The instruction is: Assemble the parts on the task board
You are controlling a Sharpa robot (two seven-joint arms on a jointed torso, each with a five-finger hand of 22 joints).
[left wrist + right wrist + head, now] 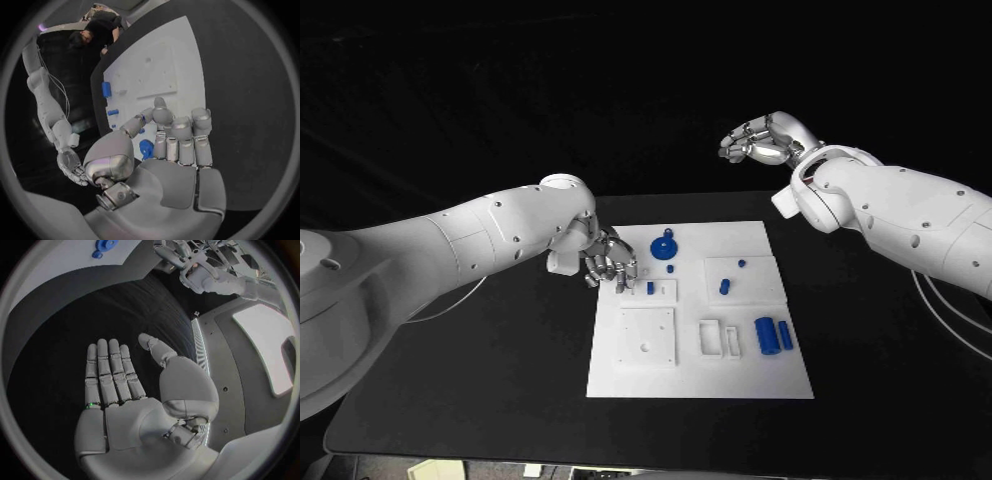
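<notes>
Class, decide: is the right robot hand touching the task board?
Apart. In the head view the right robot hand is raised beyond the far edge of the task board, with black table between them; the right wrist view shows its palm open, holding nothing.

head view: high, looking down on task board (700, 380) and both arms. left wrist view: close behind left hand (165, 150), facing board. right wrist view: behind right hand (134, 405), board corner probably at rim.

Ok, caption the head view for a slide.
Left hand hovers at the white board's edge; right hand open, raised behind.
</notes>
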